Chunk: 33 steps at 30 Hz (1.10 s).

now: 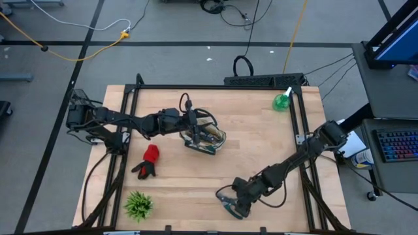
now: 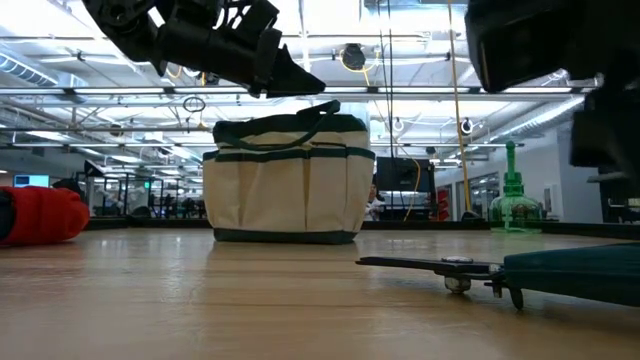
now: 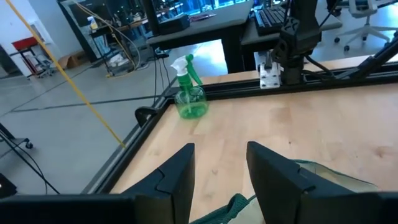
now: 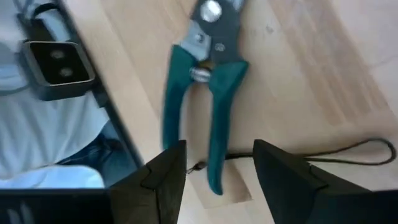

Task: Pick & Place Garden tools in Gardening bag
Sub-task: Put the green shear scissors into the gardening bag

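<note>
Teal-handled pruners point(image 4: 208, 93) lie flat below the right gripper's point(image 4: 217, 165) spread fingers.

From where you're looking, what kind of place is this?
Probably a robotics lab or workshop. A wooden table sits in a black metal frame, cables trail over a grey floor, and a desk with a keyboard stands beside it. Long ceiling lights suggest a large hall.
</note>
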{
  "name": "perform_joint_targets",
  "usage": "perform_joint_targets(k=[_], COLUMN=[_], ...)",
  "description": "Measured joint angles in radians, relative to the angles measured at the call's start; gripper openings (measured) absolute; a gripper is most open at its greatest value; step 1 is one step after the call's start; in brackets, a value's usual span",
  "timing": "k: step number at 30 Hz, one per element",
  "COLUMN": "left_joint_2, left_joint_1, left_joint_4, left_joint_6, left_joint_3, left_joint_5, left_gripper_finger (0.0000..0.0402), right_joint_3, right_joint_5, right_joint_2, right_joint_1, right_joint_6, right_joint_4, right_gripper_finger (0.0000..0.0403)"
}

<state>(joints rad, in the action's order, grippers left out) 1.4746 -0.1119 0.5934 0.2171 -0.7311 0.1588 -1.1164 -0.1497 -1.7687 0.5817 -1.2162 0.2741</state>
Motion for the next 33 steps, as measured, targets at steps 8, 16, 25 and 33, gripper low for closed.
perform_joint_targets(k=[8, 16, 25, 33], left_joint_2=[0.000, 0.000, 0.000, 0.000], left_joint_1=[-0.008, -0.008, -0.008, -0.008], left_joint_4=[-0.059, -0.134, -0.180, -0.182], left_joint_6=[-0.020, -0.048, -0.051, -0.046], left_joint_3=[0.000, 0.000, 0.000, 0.000], left_joint_5=[-0.009, -0.011, -0.011, -0.011], left_gripper_finger=[0.0152, 0.0152, 0.0152, 0.0152], right_joint_3=[0.000, -0.001, -0.001, 0.001], right_joint_5=[0.077, 0.107, 0.315, 0.342], right_joint_2=[-0.064, -0.097, -0.108, -0.109], right_joint_1=[0.023, 0.023, 0.022, 0.020], right_joint_6=[0.011, 0.120, 0.335, 0.474], right_joint_4=[-0.043, -0.062, -0.040, -0.019], right_gripper_finger=[0.0178, 0.0178, 0.0148, 0.0082])
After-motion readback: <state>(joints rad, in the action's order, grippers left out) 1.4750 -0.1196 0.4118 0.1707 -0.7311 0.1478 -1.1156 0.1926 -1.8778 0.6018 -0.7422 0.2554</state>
